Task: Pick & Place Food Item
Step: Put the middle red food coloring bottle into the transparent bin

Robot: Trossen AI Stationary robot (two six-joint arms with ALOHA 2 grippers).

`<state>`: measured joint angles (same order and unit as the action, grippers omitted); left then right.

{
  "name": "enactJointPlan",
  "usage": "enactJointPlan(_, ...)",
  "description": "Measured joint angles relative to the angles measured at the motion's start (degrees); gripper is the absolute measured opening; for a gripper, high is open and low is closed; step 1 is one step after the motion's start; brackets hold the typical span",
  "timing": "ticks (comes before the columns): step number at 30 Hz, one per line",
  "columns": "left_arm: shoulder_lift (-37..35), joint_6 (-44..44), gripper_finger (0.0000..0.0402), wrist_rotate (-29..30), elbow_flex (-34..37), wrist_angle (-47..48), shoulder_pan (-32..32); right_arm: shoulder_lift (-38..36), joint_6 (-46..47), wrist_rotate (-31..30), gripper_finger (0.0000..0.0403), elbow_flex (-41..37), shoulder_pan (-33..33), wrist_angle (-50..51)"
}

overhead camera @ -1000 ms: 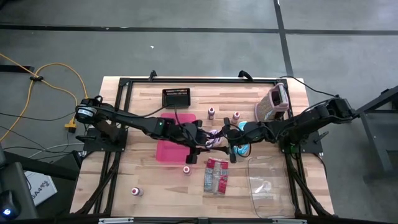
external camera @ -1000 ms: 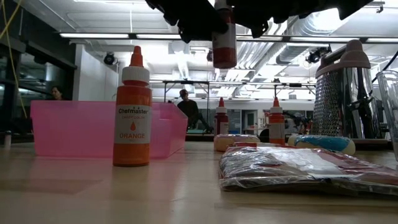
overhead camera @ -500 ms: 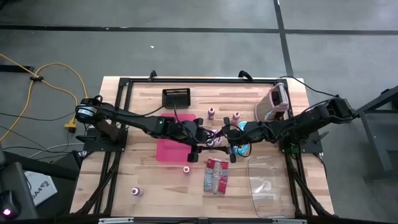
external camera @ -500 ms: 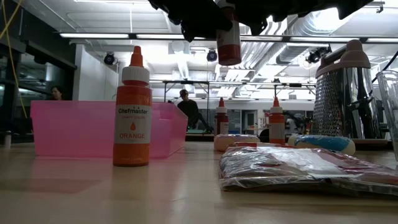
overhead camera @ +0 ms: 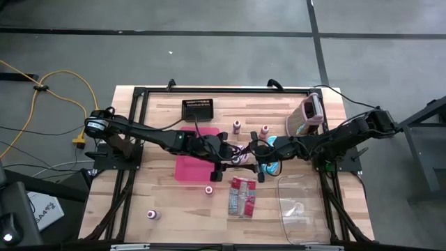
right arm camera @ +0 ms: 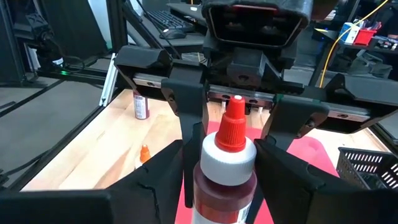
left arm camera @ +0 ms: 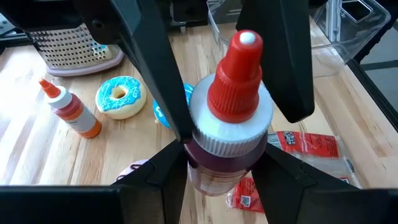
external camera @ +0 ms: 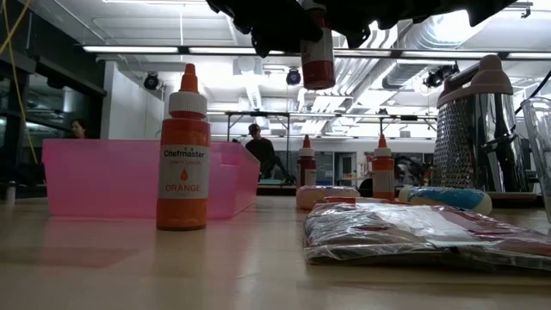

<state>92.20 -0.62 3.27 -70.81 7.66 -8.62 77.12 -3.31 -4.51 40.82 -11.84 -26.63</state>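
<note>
The red bottle hangs above mid-table, clamped low by the left gripper and flanked near its neck by the right gripper. During handover, one clamp should stay firm until the other has fully seated.

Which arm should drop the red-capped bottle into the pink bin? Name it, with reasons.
Left, probably. The left claw grips the bottle in midair, and the pink bin lies under that arm. The right claw sits at the bottle too, but farther from the bin.
</note>
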Motion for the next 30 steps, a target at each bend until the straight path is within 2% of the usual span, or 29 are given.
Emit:
enactJointPlan(11, 0.00, -0.08, 0.0155, -0.01, 0.00, 0.04, -0.02, -0.02, 0.00, 0.05, 0.0117, 0.00, 0.02, -0.53)
enactJointPlan(25, 0.00, -1.22, 0.0156, 0.02, 0.00, -0.01, -0.02, -0.02, -0.01, 0.16, 0.0111, 0.00, 0.02, -0.52)
enactJointPlan(30, 0.00, -1.16, 0.0174, 0.00, 0.00, -0.08, 0.00, -0.04, -0.09, 0.34, 0.0109, 0.00, 0.02, -0.55)
